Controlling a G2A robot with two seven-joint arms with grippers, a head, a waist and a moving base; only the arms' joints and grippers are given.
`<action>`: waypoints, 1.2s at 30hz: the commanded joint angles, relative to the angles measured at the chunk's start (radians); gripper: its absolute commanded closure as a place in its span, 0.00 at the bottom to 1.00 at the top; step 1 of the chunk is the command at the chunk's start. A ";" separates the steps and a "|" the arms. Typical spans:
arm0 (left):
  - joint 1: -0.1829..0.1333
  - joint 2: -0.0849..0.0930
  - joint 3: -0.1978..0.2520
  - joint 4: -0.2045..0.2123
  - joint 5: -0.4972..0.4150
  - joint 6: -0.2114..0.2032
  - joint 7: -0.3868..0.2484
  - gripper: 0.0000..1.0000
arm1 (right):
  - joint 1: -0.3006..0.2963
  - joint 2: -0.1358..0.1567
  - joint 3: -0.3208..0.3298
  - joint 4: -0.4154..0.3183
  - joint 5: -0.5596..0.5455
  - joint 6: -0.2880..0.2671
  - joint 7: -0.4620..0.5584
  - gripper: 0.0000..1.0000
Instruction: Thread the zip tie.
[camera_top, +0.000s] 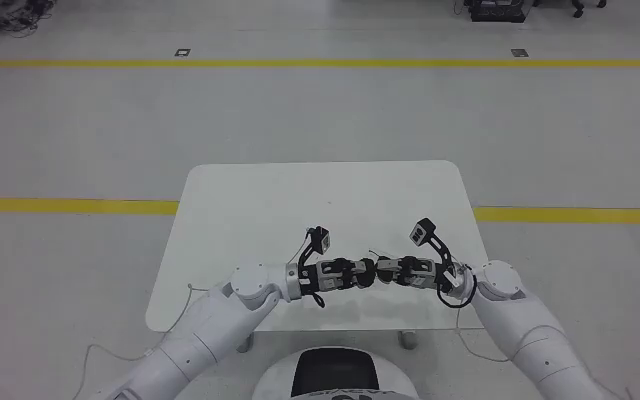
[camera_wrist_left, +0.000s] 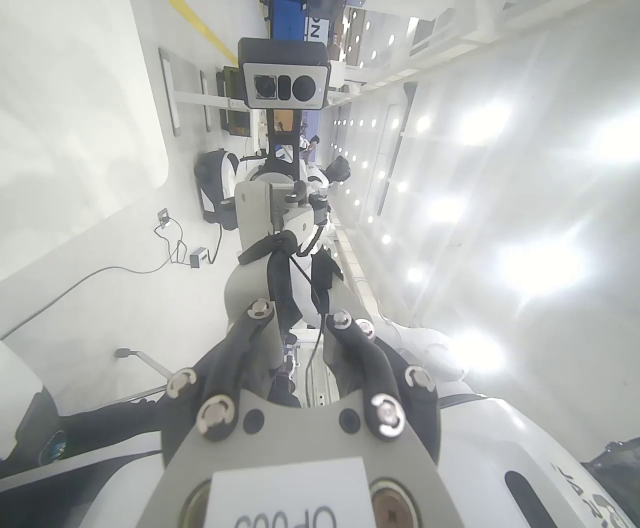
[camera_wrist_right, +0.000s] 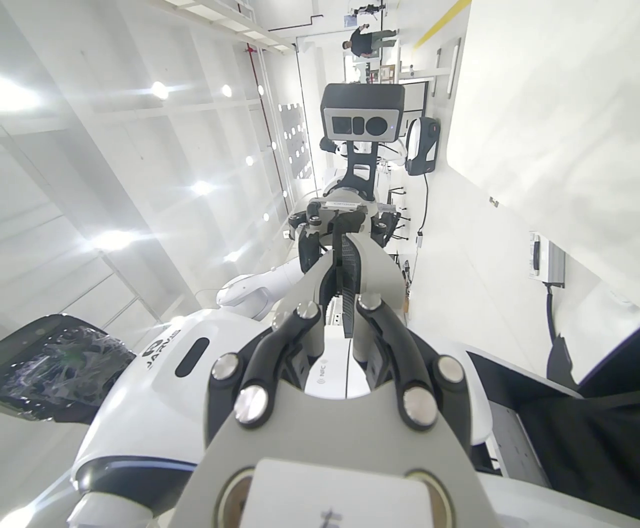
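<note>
My two grippers meet tip to tip above the near part of the white table (camera_top: 320, 200). The left gripper (camera_top: 362, 271) comes in from the left, the right gripper (camera_top: 386, 270) from the right. The zip tie (camera_top: 375, 255) is a thin black strand arching just over the spot where they meet. In the left wrist view the zip tie (camera_wrist_left: 302, 272) runs slantwise between the left gripper's black pads (camera_wrist_left: 281, 287), with the left gripper (camera_wrist_left: 300, 255) not quite shut on it. The right gripper (camera_wrist_right: 344, 252) is shut with its pads (camera_wrist_right: 350, 272) pressed together on the tie's other end.
The tabletop carries nothing else. Grey floor with yellow lines (camera_top: 320, 63) lies beyond it. Each wrist's camera head (camera_top: 318, 240) (camera_top: 421, 232) juts up beside the meeting point.
</note>
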 joint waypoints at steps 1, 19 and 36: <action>0.000 0.000 0.000 0.000 0.002 0.001 0.002 0.90 | 0.001 0.000 0.001 0.002 0.004 -0.003 0.004 1.00; -0.005 -0.001 0.001 0.006 0.003 0.003 0.015 0.94 | -0.002 -0.002 0.007 -0.002 0.001 -0.013 0.028 1.00; -0.007 -0.001 0.002 0.005 0.006 0.006 0.010 0.91 | -0.010 -0.002 0.014 -0.014 0.002 -0.019 0.032 1.00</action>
